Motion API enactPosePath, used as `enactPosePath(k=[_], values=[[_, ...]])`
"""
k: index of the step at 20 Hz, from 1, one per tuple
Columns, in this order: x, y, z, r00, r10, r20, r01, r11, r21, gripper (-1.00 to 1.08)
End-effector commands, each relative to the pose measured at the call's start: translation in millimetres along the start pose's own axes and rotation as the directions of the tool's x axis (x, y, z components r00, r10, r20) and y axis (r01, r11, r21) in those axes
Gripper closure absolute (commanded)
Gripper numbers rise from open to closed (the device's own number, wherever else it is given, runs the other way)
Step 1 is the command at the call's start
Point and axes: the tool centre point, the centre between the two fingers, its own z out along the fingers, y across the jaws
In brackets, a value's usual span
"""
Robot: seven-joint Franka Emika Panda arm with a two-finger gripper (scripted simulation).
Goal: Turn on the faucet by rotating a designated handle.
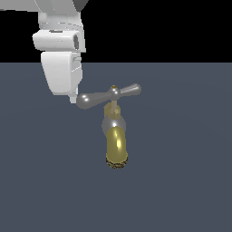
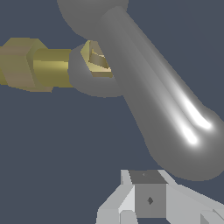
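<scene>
The faucet stands mid-scene, its yellow-brass spout curving down to a dark rough tip. On top lies the handle, a silver crossbar tilted slightly, with its lower bulbous end toward the exterior view's left. My gripper hangs just beside that end, close to touching it, and its fingers appear pressed together with nothing held. In the wrist view the handle fills the frame as a thick silver bar. Its rounded end sits right over my gripper. The faucet's brass stem and hub show behind the bar.
The white arm and hand come down from the upper part of the exterior view's left. A flat dark grey-blue floor spreads under the faucet. Nothing else stands in view.
</scene>
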Motion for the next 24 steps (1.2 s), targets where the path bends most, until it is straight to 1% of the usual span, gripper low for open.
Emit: enactPosePath(k=[1, 21, 22, 23, 24], values=[[11.0, 7.9, 0.4, 1.000, 0.011, -0.002, -0.011, 1.000, -0.004, 1.08], [59.4, 72.3, 0.1, 1.000, 0.012, -0.002, -0.012, 1.000, -0.008, 1.08], [59.4, 72.3, 0.1, 1.000, 0.012, -0.002, -0.012, 1.000, -0.008, 1.08], [48.3, 68.0, -0.6, 1.000, -0.009, -0.003, 0.009, 1.000, -0.005, 1.08], [53.9, 68.7, -0.6, 1.000, -0.007, -0.003, 0.007, 1.000, -0.005, 1.08]])
